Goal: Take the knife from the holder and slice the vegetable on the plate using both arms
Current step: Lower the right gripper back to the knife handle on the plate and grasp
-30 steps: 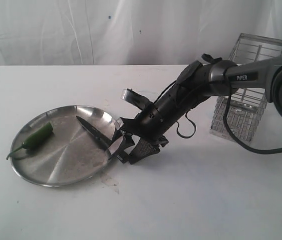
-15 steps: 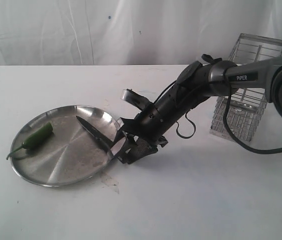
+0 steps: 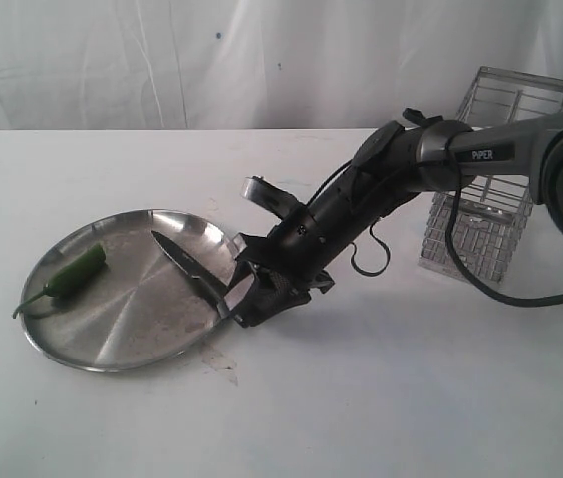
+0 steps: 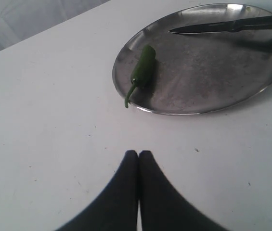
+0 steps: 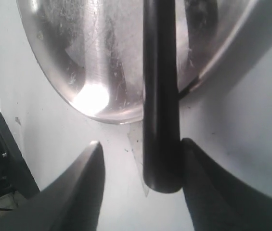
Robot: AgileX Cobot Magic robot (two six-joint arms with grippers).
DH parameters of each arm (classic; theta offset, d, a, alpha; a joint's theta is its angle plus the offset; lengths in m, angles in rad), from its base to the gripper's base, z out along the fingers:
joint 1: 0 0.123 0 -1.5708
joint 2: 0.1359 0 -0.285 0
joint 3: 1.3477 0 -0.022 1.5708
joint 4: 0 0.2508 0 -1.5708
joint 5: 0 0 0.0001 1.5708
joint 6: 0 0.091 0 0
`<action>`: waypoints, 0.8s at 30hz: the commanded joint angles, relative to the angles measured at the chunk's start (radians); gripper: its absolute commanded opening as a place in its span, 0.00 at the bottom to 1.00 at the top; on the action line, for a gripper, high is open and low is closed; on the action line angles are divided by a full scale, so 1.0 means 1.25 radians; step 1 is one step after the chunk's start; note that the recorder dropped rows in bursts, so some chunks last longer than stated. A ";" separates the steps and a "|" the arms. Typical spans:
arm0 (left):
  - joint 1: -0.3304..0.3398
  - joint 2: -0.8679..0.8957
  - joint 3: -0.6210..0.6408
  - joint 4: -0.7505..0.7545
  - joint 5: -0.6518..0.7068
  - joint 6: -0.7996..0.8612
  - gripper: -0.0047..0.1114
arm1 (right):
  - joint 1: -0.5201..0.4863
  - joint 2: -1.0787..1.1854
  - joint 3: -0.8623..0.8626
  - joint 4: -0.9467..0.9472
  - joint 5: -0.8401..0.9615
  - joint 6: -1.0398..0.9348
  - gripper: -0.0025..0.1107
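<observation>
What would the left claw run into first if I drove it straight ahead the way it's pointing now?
Probably bare table, then the near rim of the plate. The shut left claw aims roughly at that rim, just right of the vegetable stem as the left wrist view shows it. Its height above the table is unclear.

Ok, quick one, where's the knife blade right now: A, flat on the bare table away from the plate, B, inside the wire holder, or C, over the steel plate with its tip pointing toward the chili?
C: the knife lies across the plate, its dark blade reaching in toward the green chili, while the wire holder stands apart behind the right arm.
</observation>
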 commanded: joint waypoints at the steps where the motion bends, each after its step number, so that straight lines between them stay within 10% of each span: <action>1: -0.005 -0.003 0.002 -0.007 0.000 -0.001 0.04 | -0.001 0.008 0.003 0.015 0.001 -0.010 0.42; 13: -0.005 -0.003 0.002 -0.007 0.000 -0.001 0.04 | -0.001 0.047 0.003 0.059 -0.016 -0.030 0.41; 19: -0.005 -0.003 0.002 -0.007 0.000 -0.001 0.04 | -0.001 0.047 0.003 0.061 -0.039 -0.014 0.04; 24: -0.005 -0.003 0.002 -0.007 0.000 -0.001 0.04 | -0.001 0.046 0.003 0.061 -0.004 -0.003 0.02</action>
